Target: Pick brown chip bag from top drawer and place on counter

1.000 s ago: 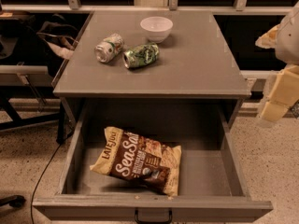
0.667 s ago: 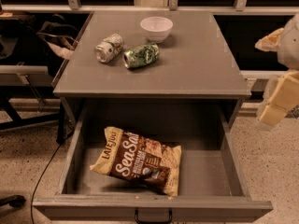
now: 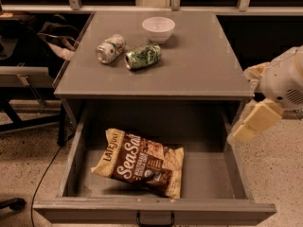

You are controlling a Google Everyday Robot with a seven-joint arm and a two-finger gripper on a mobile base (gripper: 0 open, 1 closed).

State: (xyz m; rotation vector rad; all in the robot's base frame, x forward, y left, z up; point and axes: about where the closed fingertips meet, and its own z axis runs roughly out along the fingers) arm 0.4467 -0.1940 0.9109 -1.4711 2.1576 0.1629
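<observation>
The brown chip bag (image 3: 140, 162) lies flat in the open top drawer (image 3: 213, 174), left of the middle, with its white "Sea Salt" and "Late July" lettering facing up. The drawer's dark handle (image 3: 155, 220) shows at the bottom edge. The grey counter (image 3: 203, 65) is the cabinet top just behind the drawer. My gripper (image 3: 254, 123) hangs from the white arm at the right, just outside the drawer's right wall and below the counter's front right corner. It is apart from the bag and holds nothing that I can see.
On the counter stand a white bowl (image 3: 158, 29) at the back middle and two crushed cans, a silver one (image 3: 110, 48) and a green one (image 3: 143, 56), at the back left. Dark chairs and a cable are on the floor at the left.
The arm and gripper have moved left and down, from beside the counter's right edge to the drawer's right wall. The bag, cans and bowl have not moved.
</observation>
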